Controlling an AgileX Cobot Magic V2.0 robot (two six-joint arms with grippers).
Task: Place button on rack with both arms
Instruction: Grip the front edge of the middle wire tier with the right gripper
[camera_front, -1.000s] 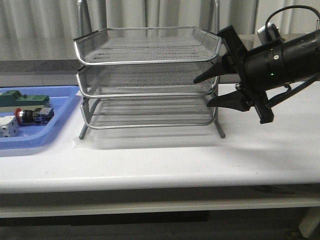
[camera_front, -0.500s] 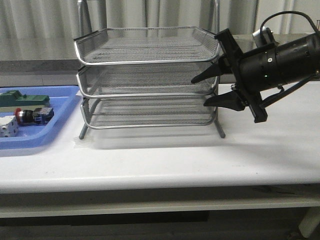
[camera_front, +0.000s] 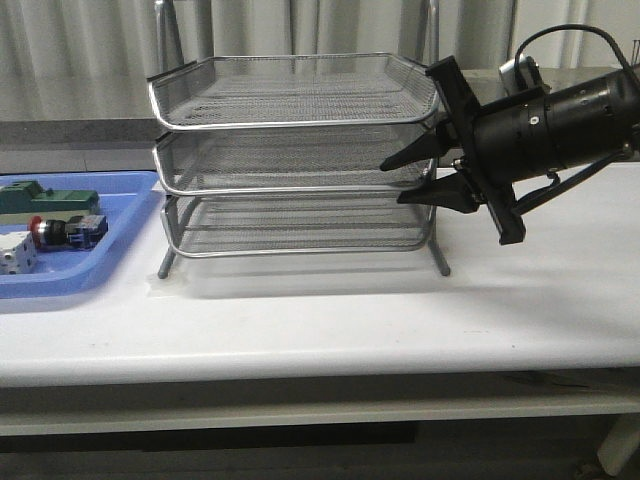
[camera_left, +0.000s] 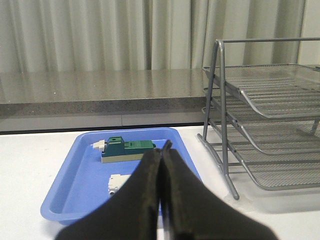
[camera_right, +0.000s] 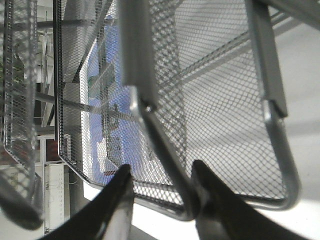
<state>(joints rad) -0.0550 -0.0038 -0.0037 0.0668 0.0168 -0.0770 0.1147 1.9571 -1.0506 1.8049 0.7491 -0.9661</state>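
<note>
In the front view, the right gripper (camera_front: 418, 178) is seen nearer the rack (camera_front: 295, 155) than half a second ago, and its fingers, then spread wider, are now narrowed to a moderate gap; the upper fingertip (camera_front: 388, 164) lies over the right end of the middle tray and the lower one is just beneath that tray's rim, at the rack's right front post. The rack is shown as three stacked silver mesh trays on thin metal legs, unchanged in place on the white table (camera_front: 330, 320). The button (camera_front: 62, 231) is found lying on its side in the blue tray (camera_front: 110, 262) at the far left, its red head pointing left and its blue-and-black block to the right, between a green block (camera_front: 45, 198) behind it and a white switch (camera_front: 15, 257) in front; it is well apart from the right gripper, with the whole rack between them. In the left wrist view, the left gripper (camera_left: 163, 148) is seen with its two black fingers pressed together and nothing between them, raised over the near edge of the blue tray; the green block and part of the white switch are visible past the fingers, while the button is hidden behind them. In the right wrist view, the mesh and a tray's metal rim fill the frame, and the rim is seen running between the two parted fingers, whether touched cannot be told.
</note>
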